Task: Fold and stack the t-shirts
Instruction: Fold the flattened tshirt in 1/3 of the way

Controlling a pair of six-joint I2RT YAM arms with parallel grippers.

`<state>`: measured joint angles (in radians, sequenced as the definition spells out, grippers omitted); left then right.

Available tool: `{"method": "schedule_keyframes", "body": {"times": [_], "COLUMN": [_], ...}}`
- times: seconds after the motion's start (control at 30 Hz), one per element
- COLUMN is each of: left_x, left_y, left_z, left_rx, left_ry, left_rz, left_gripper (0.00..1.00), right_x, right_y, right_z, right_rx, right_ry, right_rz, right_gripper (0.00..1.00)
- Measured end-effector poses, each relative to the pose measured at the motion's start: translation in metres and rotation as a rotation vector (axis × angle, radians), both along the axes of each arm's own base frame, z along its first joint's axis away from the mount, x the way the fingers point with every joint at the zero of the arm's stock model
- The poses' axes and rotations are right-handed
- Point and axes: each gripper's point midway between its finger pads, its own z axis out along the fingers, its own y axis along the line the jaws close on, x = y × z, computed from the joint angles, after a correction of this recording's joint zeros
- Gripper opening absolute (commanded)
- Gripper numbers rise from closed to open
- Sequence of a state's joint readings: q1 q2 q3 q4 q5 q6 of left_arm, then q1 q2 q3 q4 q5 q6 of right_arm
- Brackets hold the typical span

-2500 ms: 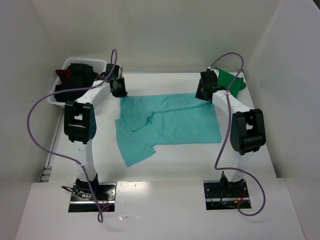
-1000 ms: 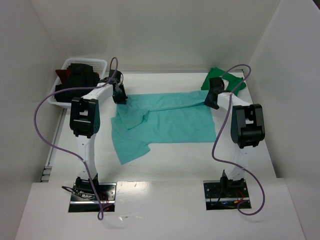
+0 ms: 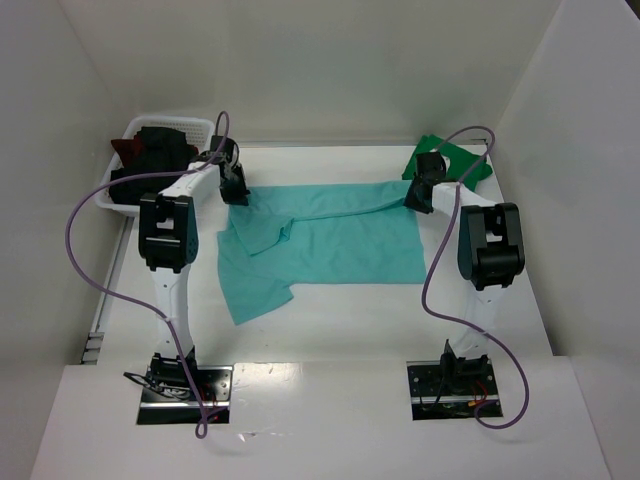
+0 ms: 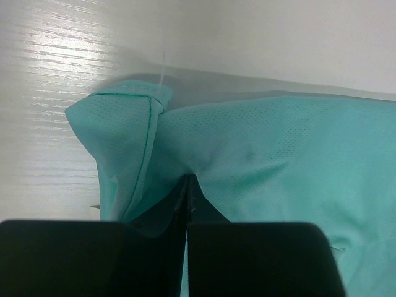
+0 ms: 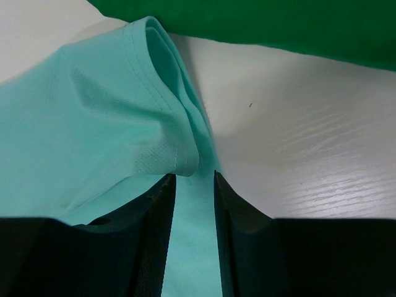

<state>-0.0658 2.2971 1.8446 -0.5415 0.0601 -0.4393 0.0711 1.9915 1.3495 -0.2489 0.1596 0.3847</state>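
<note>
Count: four shirts, one basket, two grippers. The table (image 3: 350,320) is white with a wood grain, and plain white walls (image 3: 300,60) enclose it.

At far left, the white plastic lattice basket (image 3: 172,121) contains one black shirt (image 3: 160,148) and one dark red shirt (image 3: 124,148), both crumpled. The left gripper (image 3: 238,192) has its jaws fully closed, pinching the far-left corner of the teal t-shirt (image 3: 330,240). This shirt, a fine mesh knit, lies spread at the table centre, with its near-left part rumpled. The right gripper (image 3: 415,200) is part open at the shirt's far-right hem fold, not yet gripping it. One smooth green t-shirt (image 3: 455,160) lies in the far-right corner.
</note>
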Motion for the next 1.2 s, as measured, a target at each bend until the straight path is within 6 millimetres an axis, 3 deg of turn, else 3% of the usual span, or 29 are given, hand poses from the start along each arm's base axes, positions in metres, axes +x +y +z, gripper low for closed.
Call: {"method": "schedule_keyframes", "body": {"times": [0.53, 0.77, 0.93, 1.2], "left_x": [0.000, 0.000, 0.000, 0.000], "left_y": [0.001, 0.001, 0.001, 0.001], "left_z": [-0.001, 0.000, 0.000, -0.001], "left_rx": [-0.020, -0.019, -0.019, -0.028], "left_ry": [0.005, 0.004, 0.004, 0.005], "left_rz": [-0.013, -0.021, -0.021, -0.023], "left_gripper": [0.04, 0.04, 0.04, 0.04], "right_x": [0.029, 0.032, 0.032, 0.032], "right_y": [0.000, 0.004, 0.005, -0.009], "right_z": [0.009, 0.002, 0.002, 0.007], "right_rx": [0.001, 0.016, 0.013, -0.059], "right_ry": [-0.043, -0.029, -0.026, -0.019], "right_rz": [-0.015, -0.001, 0.010, -0.015], "right_gripper": [0.35, 0.19, 0.01, 0.00]}}
